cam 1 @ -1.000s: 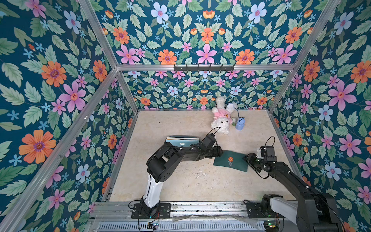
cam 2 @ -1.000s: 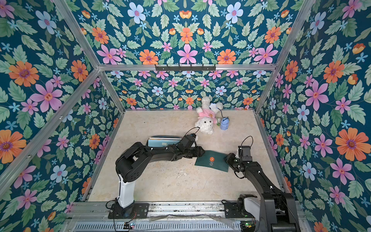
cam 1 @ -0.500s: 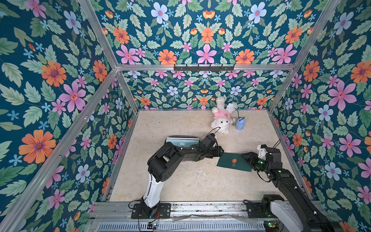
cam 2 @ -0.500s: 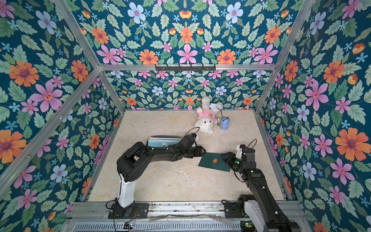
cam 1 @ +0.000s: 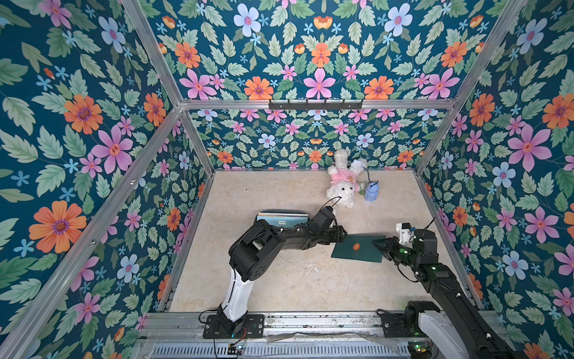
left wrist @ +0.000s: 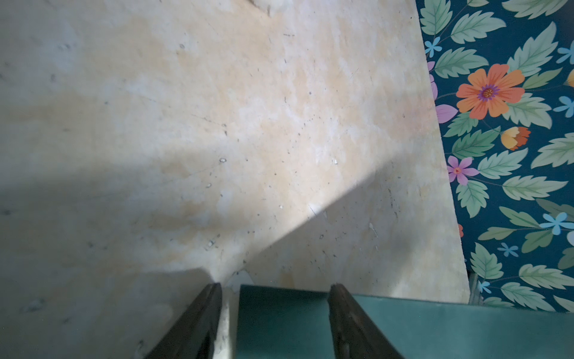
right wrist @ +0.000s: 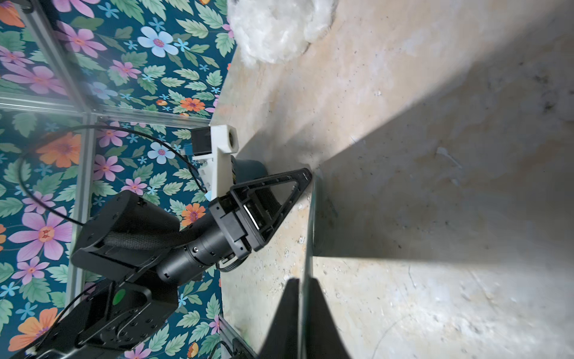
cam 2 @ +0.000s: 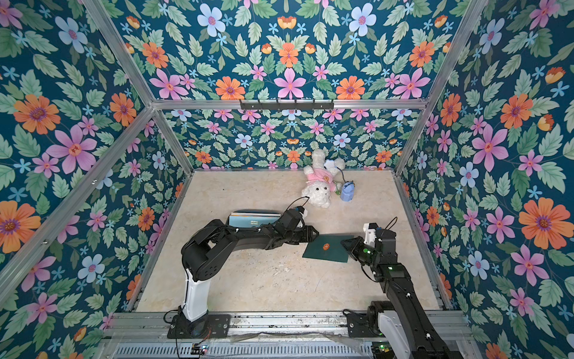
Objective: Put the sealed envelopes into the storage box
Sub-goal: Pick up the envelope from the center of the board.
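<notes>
Envelope tight in right end effector

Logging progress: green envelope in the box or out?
Out: the envelope is well apart from the box, its edge pinched in the shut right gripper.

Left arm is covering the near part of the box. The stack inside is showing only a far strip, so the count is not readable, and the print on the top sheet is too small to read. The envelope is running off the left wrist picture's edge, and both left fingers are being cropped with it. In the right wrist view the envelope is showing edge-on only, a thin line. The bunny there is looking blurred and is being cut off. The seal is too small for its design to be made out.
</notes>
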Controlling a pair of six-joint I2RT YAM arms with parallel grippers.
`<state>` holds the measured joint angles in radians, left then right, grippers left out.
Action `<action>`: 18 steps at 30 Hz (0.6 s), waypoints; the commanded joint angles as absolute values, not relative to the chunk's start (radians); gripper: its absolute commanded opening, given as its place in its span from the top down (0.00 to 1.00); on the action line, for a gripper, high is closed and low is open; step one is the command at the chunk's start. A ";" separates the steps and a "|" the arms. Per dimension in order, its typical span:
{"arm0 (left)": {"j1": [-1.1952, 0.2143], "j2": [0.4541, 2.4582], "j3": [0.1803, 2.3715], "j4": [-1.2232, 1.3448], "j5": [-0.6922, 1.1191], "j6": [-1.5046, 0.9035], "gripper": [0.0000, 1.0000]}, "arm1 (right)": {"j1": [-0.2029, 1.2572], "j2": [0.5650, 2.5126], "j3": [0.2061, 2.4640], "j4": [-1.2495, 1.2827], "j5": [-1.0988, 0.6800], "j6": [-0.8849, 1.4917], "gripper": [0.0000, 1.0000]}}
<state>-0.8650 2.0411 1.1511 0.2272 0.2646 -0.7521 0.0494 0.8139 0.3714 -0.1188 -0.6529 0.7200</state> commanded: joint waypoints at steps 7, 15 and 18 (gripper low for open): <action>-0.853 1.905 1.281 -0.196 0.152 -0.620 0.33 | 0.050 0.760 0.528 -0.167 -0.590 0.496 1.00; -0.720 1.619 1.398 -0.370 0.197 -0.304 0.27 | 0.081 0.787 0.688 -0.113 -0.714 0.273 1.00; -0.675 1.563 1.443 -0.438 0.305 -0.181 0.25 | 0.168 0.859 0.771 -0.152 -0.796 0.107 1.00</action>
<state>-0.6937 1.5955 1.4090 -0.3248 0.2123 -0.3695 0.1192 0.8169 0.7170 -0.1448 -0.6945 0.3042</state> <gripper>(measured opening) 0.753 0.069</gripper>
